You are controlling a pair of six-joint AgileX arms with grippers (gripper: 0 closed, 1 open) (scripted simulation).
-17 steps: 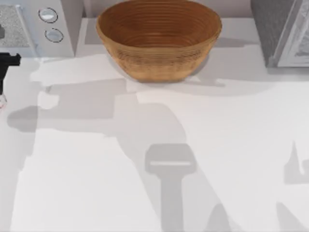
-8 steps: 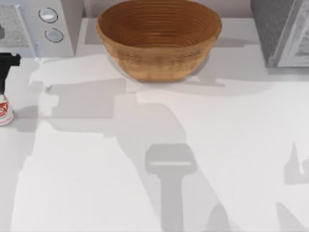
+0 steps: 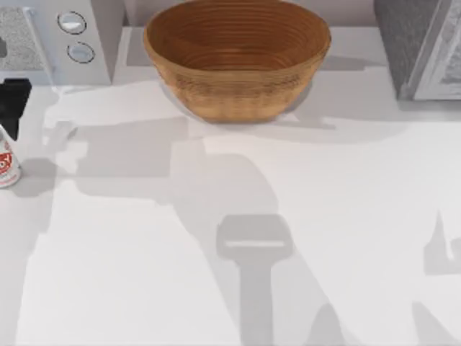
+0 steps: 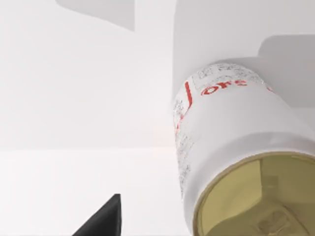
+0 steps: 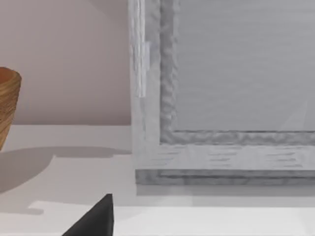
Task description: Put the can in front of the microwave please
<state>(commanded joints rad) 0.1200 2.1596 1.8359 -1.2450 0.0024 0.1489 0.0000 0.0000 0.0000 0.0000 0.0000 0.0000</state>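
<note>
Moved: left hand [image 3: 13, 101] lifted off can [image 3: 7, 164]
Left hand state: cannot tell
Can: upright just below hand, before microwave [image 3: 50, 40]

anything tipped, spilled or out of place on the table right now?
Nothing stands out. The can stands upright at the table's left edge, in front of the microwave, with the left gripper just behind it. The basket sits level, unspilled.

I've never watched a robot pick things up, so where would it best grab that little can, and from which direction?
Probably around the label-covered round side of the can, coming down from above with a finger on either side. It stands upright at the table's left edge before the microwave, and its wall is straight. The left gripper is right beside it.
</note>
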